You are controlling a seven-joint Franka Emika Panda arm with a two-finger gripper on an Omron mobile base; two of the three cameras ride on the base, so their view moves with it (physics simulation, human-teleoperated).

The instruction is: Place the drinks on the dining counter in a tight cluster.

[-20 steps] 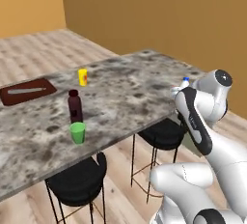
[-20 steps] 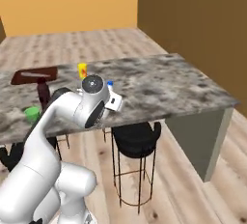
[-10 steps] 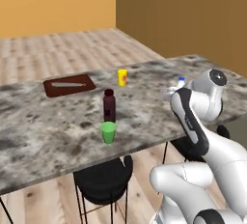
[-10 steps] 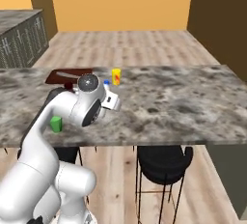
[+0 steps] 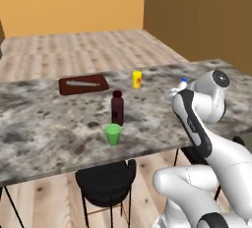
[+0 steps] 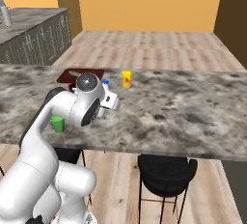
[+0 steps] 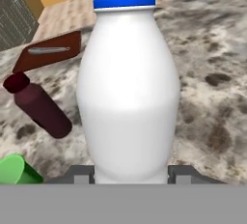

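Hand view: the blue-capped milk bottle (image 7: 128, 80) stands right between the two fingertips (image 7: 81, 174) of the pincer (image 7: 129, 175), which is pinching its lower body, the pale bottle rising straight up from the grip. Behind it lie the maroon bottle (image 7: 41, 106), the green cup (image 7: 18, 170) and a dark red cutting board (image 7: 48, 51) (a knife rests on it) on the marbled desk (image 7: 212, 73). In the left base view the held bottle's blue cap (image 5: 183, 80) peeks out beside the white arm above the desk (image 5: 44, 124), well apart from the upright maroon bottle (image 5: 117, 107), the green cup (image 5: 113, 134) just in front of it and the yellow cup (image 5: 137, 79) farther back.
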